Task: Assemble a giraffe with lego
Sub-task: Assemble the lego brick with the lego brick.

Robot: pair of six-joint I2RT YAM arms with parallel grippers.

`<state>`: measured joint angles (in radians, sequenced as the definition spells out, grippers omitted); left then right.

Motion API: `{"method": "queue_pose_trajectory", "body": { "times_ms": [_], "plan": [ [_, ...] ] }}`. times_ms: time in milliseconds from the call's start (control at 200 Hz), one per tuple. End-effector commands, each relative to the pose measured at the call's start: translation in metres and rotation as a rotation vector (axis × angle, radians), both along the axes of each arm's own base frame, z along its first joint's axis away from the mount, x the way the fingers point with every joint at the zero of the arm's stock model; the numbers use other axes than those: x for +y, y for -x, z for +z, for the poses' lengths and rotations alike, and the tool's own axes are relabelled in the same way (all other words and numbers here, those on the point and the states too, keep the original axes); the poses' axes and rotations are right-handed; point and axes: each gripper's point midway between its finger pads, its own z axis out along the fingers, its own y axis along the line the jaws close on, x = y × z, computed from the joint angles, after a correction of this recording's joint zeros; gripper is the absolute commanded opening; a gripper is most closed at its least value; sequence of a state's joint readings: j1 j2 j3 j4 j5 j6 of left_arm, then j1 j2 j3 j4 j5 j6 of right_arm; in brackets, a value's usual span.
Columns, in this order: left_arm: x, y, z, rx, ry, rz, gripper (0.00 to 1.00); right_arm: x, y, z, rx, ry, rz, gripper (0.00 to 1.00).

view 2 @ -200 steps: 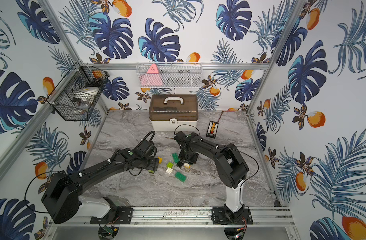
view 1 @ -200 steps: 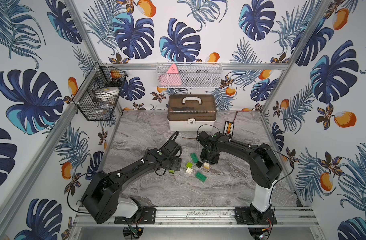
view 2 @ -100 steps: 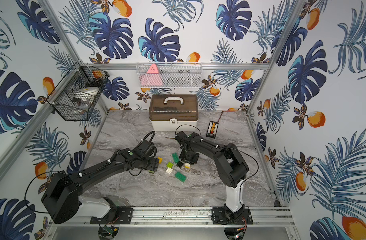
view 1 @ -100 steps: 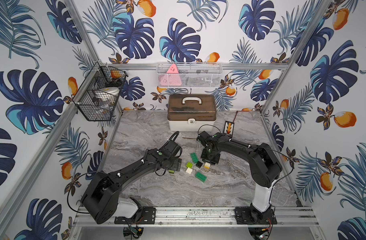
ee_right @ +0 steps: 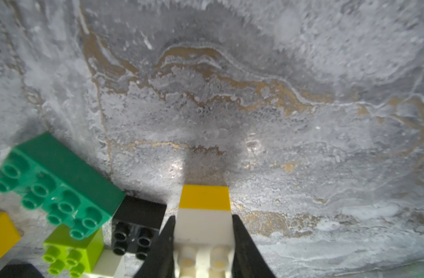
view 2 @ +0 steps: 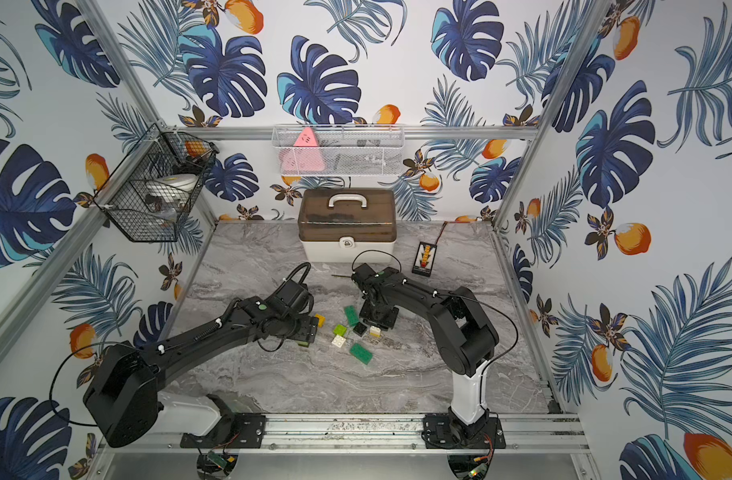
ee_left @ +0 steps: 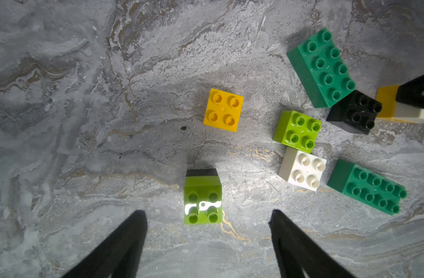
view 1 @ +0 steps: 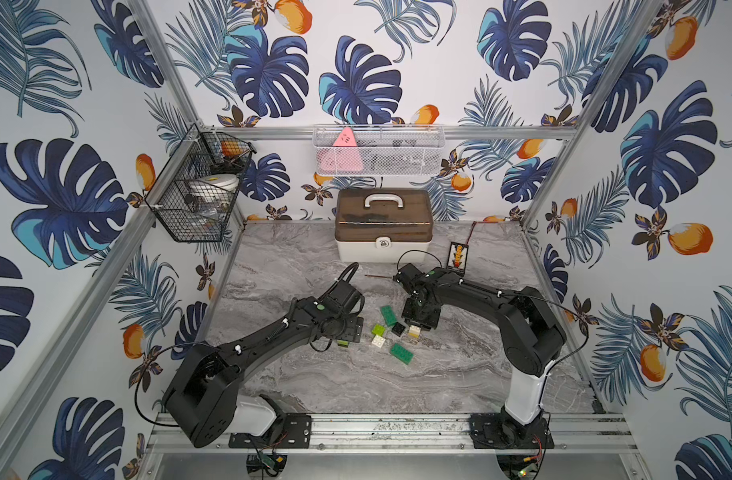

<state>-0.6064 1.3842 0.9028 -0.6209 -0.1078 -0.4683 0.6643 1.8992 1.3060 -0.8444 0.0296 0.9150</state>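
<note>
Grey marble-look surface in a cage with leafy wallpaper – black wire basket hung at 10 o'clock, brown-lidded toolbox at 12. The lego is all bunched mid-surface between the two arms.

Starting on the left: the left end effector hangs low with its jaws spread wide. A lime-on-black stack sits between the tips, studs up, neither finger touching it. Going by a top view, a loose yellow brick is at about 1 o'clock from that stack. Next comes a lime brick with a white brick touching it at 6 o'clock. A dark green long brick lies at 1 o'clock from the lime one, and a second dark green long brick at 5, just beside the white one. A black brick is at 3 o'clock from the lime one, tucked against the first green one.

The right end effector is clamped on a white-on-yellow stack right beside the black brick – white piece between the fingers, yellow end toward the surface. Can't tell if it's lifted or resting.
</note>
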Motion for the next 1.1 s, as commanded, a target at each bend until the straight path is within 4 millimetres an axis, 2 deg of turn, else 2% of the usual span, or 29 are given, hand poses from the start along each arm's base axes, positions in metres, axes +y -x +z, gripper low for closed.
{"method": "queue_pose_trajectory", "body": {
  "times_ms": [0,235,335,460,580,680,906,1001,1096],
  "plan": [
    [0.0,-0.003,0.001,-0.012,-0.005,-0.003,0.85,-0.015,0.015,-0.011,0.061,0.062,0.014,0.31],
    [0.0,-0.003,0.003,-0.012,-0.009,-0.007,0.85,-0.015,0.019,-0.009,0.066,0.063,0.103,0.31],
    [0.0,-0.004,0.004,-0.011,-0.01,-0.007,0.85,-0.017,0.03,-0.005,0.068,0.091,0.188,0.31],
    [-0.001,-0.004,0.004,-0.008,-0.008,-0.003,0.85,-0.023,0.05,-0.01,0.092,0.096,0.238,0.31],
    [0.0,-0.005,0.004,-0.005,-0.01,0.005,0.85,-0.027,0.055,-0.012,0.091,0.103,0.265,0.33],
    [0.0,-0.004,0.005,-0.003,-0.011,0.01,0.85,-0.026,0.049,-0.008,0.067,0.111,0.29,0.39],
    [0.004,-0.004,0.009,-0.007,-0.025,0.024,0.85,-0.019,0.037,0.0,0.028,0.101,0.313,0.71],
    [0.007,-0.005,0.012,-0.018,-0.037,0.031,0.85,-0.015,0.034,0.009,0.008,0.083,0.309,0.78],
    [0.014,-0.005,0.013,-0.015,-0.058,0.039,0.86,-0.012,0.034,0.029,-0.017,0.052,0.312,0.8]
  ]
}}
